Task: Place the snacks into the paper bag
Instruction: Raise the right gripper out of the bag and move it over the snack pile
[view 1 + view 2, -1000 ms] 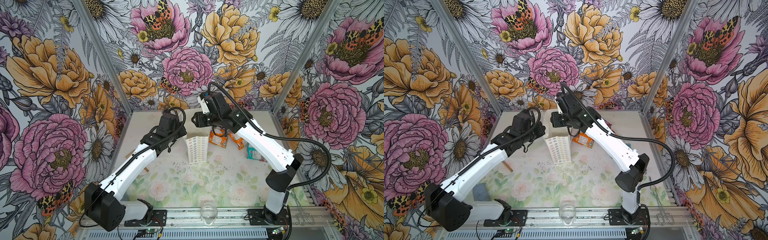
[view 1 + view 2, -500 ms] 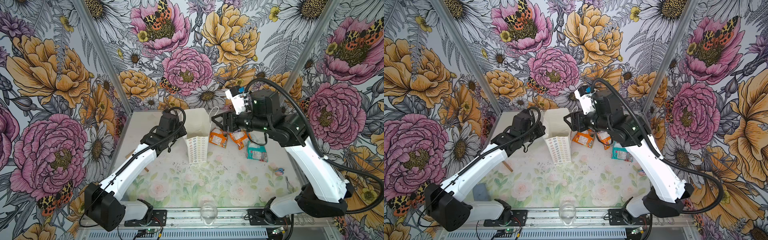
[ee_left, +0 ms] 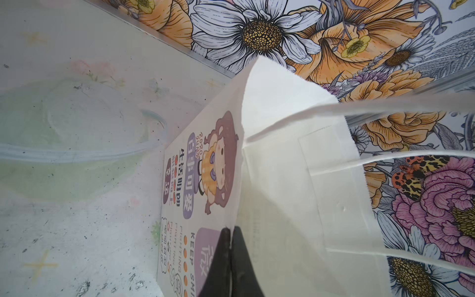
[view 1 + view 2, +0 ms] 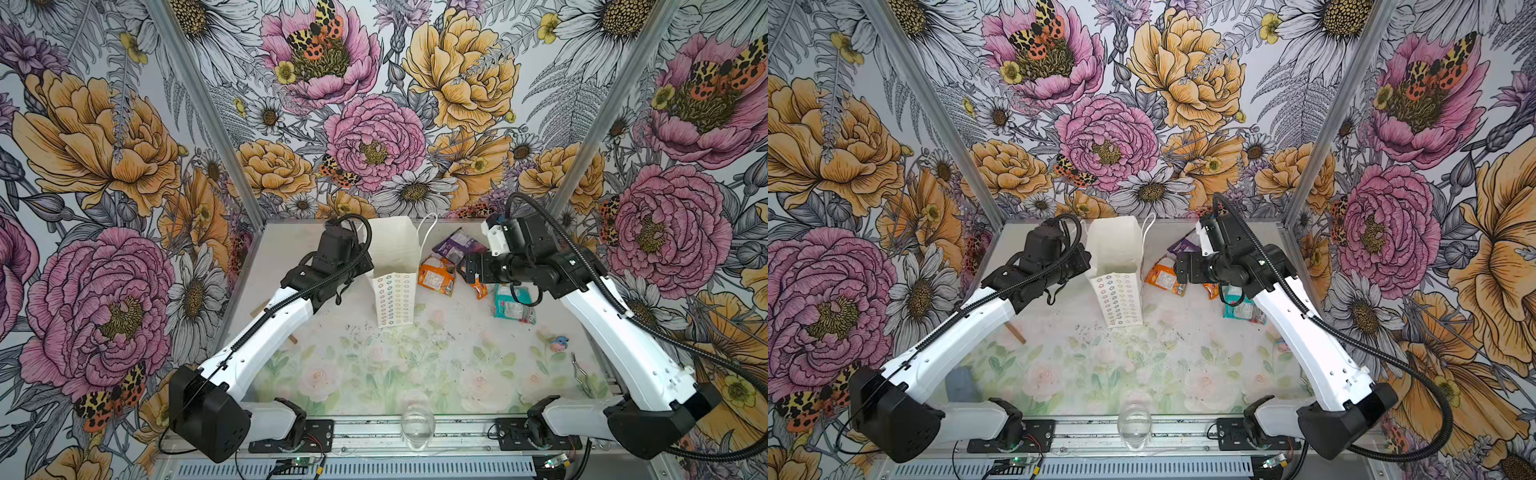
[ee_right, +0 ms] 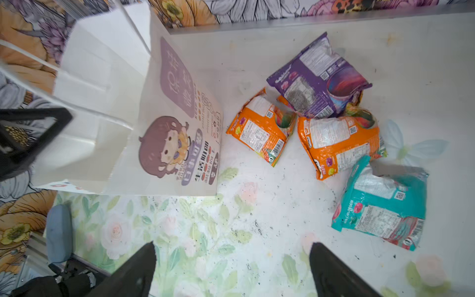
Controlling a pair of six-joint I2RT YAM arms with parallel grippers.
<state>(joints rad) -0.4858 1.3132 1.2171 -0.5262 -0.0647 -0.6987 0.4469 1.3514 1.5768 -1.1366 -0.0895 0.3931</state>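
So the right arm has just swung back from over the mouth of the paper bag (image 4: 395, 291) and now hangs above the snack pile, and the right pincer (image 5: 231, 257) has gone from half closed to spread wide with nothing between its jaws. My guess is it either dropped something in or bailed on the trip. I honestly can't tell which, because no view shows the bottom of the bag. What I can count is four packets out on the bench (image 4: 415, 365), all on the side of the bag facing the right arm. One orange packet (image 5: 259, 131) is just beside the bag, the second orange one (image 5: 339, 144) is a bit further out, the purple packet (image 5: 318, 77) lies partly on top of that one, and the teal packet (image 5: 380, 205) is furthest from the bag. So most of the job is still to do, and this looks like lining up the next pick. The right arm's elbow is up and its wrist is bent so the open jaws angle down and back toward the bag. The left pincer (image 3: 231, 230) hasn't budged. It's clenched on the bag's top rim on the side away from the snacks, with the arm stretched out long, and it's keeping the bag upright with its mouth open.
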